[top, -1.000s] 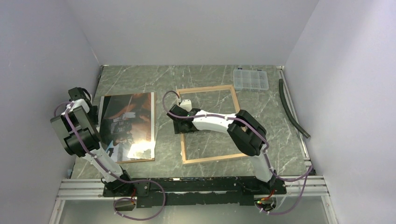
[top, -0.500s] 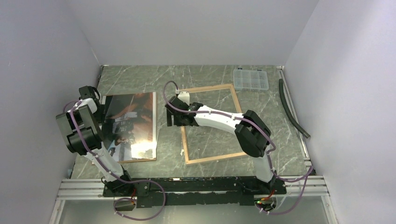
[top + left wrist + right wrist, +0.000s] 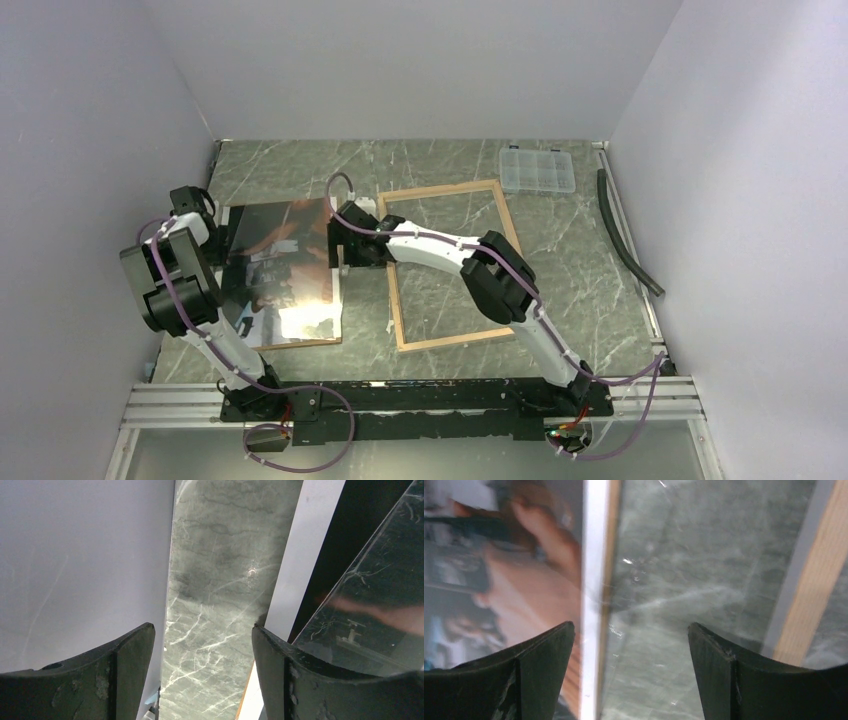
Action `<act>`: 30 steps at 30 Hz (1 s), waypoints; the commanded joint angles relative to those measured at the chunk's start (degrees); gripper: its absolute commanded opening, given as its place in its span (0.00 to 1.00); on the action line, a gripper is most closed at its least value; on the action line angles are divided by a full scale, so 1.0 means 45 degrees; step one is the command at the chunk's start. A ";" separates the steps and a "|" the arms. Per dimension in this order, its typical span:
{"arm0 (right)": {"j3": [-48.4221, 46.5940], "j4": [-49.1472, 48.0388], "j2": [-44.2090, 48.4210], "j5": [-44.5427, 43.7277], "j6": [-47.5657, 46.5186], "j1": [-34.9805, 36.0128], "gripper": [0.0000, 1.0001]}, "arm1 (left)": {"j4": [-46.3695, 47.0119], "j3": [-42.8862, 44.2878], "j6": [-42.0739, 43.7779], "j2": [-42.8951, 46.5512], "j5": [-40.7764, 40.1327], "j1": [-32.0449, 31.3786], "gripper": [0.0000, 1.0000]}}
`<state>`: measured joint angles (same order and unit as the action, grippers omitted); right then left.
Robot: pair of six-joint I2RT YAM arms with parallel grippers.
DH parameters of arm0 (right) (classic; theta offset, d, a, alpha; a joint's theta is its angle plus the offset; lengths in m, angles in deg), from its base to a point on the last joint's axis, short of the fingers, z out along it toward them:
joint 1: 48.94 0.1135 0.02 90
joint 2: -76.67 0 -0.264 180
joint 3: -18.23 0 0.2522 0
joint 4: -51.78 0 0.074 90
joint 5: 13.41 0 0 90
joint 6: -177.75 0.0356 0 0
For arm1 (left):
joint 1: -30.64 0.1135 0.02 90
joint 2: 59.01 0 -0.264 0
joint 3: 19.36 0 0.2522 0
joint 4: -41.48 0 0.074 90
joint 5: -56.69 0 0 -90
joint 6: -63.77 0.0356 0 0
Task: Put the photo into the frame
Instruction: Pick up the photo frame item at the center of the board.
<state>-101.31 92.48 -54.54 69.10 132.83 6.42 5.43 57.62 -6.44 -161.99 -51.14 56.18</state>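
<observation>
Photo (image 3: 278, 268) lies face up on the left, outside the frame (image 3: 441, 189), which sits wood side up just to its right, so you have the whole insertion left. Your right gripper (image 3: 631, 645) hangs wide open and empty over the photo's right edge. Your left gripper (image 3: 202, 645) gapes empty beside its left edge. Green marbled table (image 3: 290, 165), pale walls (image 3: 400, 70) around.

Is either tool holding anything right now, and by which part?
Nothing is held. The left tool and the right tool are both open, each near an edge of the photo.
</observation>
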 commanded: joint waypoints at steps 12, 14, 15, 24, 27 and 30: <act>-0.0869 0.0401 -0.1066 0.1176 0.1697 -0.0233 0.88 | -0.0420 -0.1006 -0.0250 0.0032 0.0838 -0.0151 0.76; -0.0494 0.0191 -0.0907 0.1566 0.2134 -0.0245 0.87 | -0.0439 -0.1082 -0.0265 0.0059 0.0914 -0.0153 0.76; -0.0295 0.0067 -0.0795 0.1612 0.2353 -0.0239 0.87 | -0.0439 -0.1125 -0.0270 0.0070 0.0963 -0.0166 0.76; -0.0056 -0.0616 -0.0786 0.2700 0.3418 -0.0192 0.85 | -0.0244 -0.1765 -0.0240 0.0164 0.1245 -0.0236 0.75; -0.0023 -0.0796 -0.0873 0.2986 0.3728 -0.0207 0.85 | -0.0188 -0.1907 -0.0186 0.0204 0.1333 -0.0239 0.75; 0.0086 -0.1230 -0.0899 0.3352 0.4076 -0.0220 0.85 | -0.0233 -0.1995 -0.0141 0.0266 0.1511 -0.0246 0.75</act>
<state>-102.29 88.07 -57.25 80.97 147.93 5.15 11.10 52.36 -6.37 -159.15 -50.92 55.81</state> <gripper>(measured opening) 0.853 0.750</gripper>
